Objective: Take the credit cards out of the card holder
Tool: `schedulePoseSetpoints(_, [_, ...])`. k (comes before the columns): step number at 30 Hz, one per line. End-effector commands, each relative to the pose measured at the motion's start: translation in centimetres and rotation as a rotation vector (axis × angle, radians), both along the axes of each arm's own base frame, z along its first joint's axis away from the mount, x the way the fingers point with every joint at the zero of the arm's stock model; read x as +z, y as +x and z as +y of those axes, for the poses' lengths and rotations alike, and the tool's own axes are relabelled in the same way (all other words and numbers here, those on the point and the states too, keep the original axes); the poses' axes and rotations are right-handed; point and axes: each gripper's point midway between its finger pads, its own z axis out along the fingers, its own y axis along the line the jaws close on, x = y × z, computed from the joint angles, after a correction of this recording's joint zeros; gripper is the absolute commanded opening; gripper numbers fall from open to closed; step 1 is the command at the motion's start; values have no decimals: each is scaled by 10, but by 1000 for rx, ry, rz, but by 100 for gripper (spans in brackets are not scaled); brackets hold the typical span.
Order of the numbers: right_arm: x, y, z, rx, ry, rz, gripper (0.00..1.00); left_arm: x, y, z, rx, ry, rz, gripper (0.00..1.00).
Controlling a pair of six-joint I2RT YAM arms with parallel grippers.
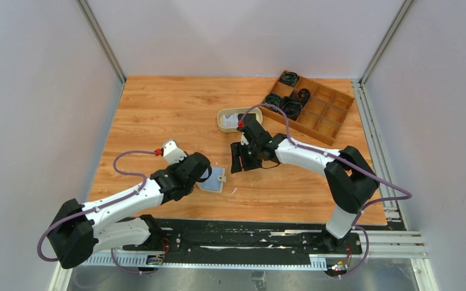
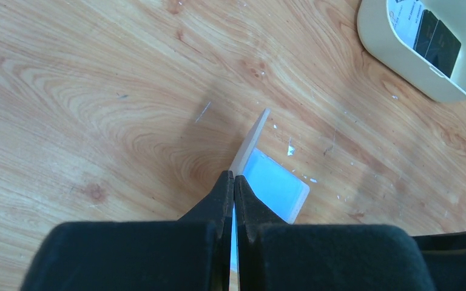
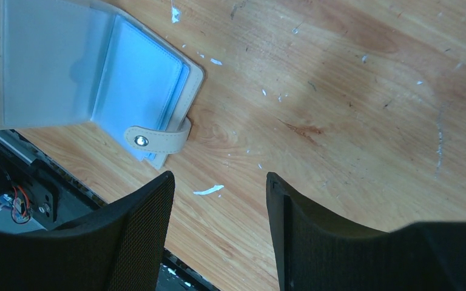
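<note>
The card holder (image 1: 215, 180) lies open on the table at the near middle, beige outside and pale grey-blue inside (image 2: 277, 189). My left gripper (image 1: 205, 176) (image 2: 234, 177) is shut on its raised cover, which stands edge-on between the jaws. The holder (image 3: 91, 73) and its snap tab (image 3: 158, 139) show at the upper left of the right wrist view. My right gripper (image 1: 237, 160) (image 3: 218, 180) hovers to the holder's right, open, with bare wood between its fingers. Black and white credit cards (image 2: 435, 37) (image 1: 233, 116) lie in the oval beige tray.
The oval beige tray (image 1: 223, 125) (image 2: 393, 53) sits behind the right gripper. A wooden compartment box (image 1: 326, 113) with black cable coils (image 1: 290, 107) stands at the back right. White scraps (image 3: 208, 190) dot the wood. The table's near edge and black rail (image 1: 243, 233) run just below the holder.
</note>
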Motion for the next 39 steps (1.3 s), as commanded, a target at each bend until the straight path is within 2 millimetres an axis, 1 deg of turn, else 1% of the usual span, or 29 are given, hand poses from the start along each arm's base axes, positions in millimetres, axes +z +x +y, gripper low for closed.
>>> schedulePoseSetpoints(1, [-10, -14, 8, 19, 26, 47, 61, -3, 2, -6, 3, -29, -9, 0])
schedulePoseSetpoints(4, [-15, -18, 13, 14, 65, 79, 61, -13, -2, -23, -40, -53, 19, 0])
schedulePoseSetpoints(6, [-20, -22, 18, 12, 94, 101, 61, -13, -4, -29, -53, -38, 25, 0])
schedulePoseSetpoints(10, [-33, -32, 22, 2, 122, 151, 60, -7, -3, -41, -78, -59, 7, 0])
schedulePoseSetpoints(17, [-53, -41, 23, -36, 162, 198, 59, -5, -6, -58, -119, -89, 7, 0])
schedulePoseSetpoints(20, [-61, -43, 22, -36, 160, 207, 59, -3, -6, -69, -146, -113, 7, 0])
schedulePoseSetpoints(24, [-68, -44, 20, -38, 153, 209, 58, -6, -8, -84, -181, -153, 34, 0])
schedulePoseSetpoints(31, [-85, -48, 14, -48, 132, 225, 58, -2, -10, -100, -221, -168, 24, 0])
schedulePoseSetpoints(32, [-90, -48, 13, -49, 131, 229, 58, 0, -10, -109, -244, -199, 22, 0])
schedulePoseSetpoints(35, [-98, -49, 13, -51, 133, 246, 58, -2, -15, -123, -285, -238, 45, 0])
schedulePoseSetpoints(39, [-104, -51, 10, -59, 139, 265, 57, -10, -18, -132, -306, -233, 76, 0])
